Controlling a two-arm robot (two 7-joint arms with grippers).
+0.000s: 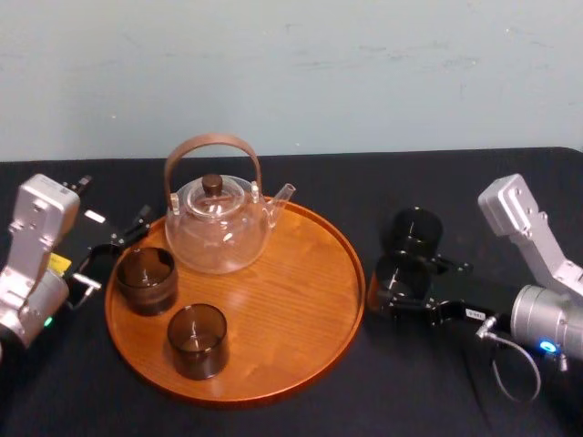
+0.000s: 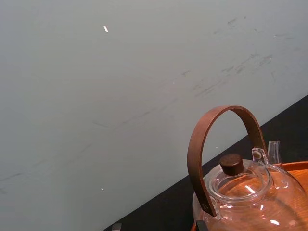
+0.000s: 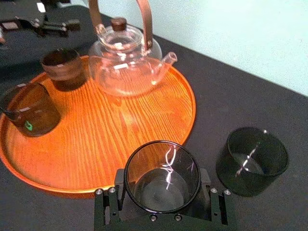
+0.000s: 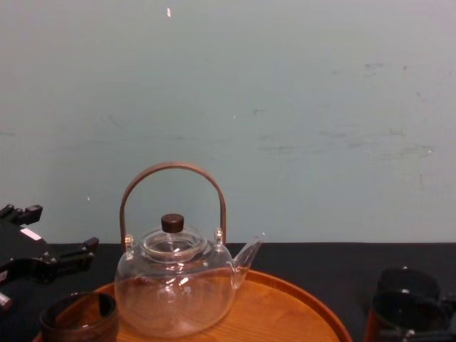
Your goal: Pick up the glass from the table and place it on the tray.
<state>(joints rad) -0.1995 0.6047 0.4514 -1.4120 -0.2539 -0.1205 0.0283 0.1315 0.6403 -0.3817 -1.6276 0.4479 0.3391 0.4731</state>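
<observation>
Smoky glass (image 3: 162,168) is sitting clenched in the right claw (image 3: 162,192), risking catching the tray (image 3: 120,139) rim if carried low; left claw (image 1: 114,255) is idling open nearby.

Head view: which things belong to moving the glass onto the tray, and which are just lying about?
In the job: glass within the right gripper, tray, table.
Lying about: glass teapot, two dark glasses on tray, spare glass on table, left gripper idle beside tray.

Bare lab-like test setup: black table (image 1: 455,182) against plain pale wall (image 1: 291,73).
</observation>
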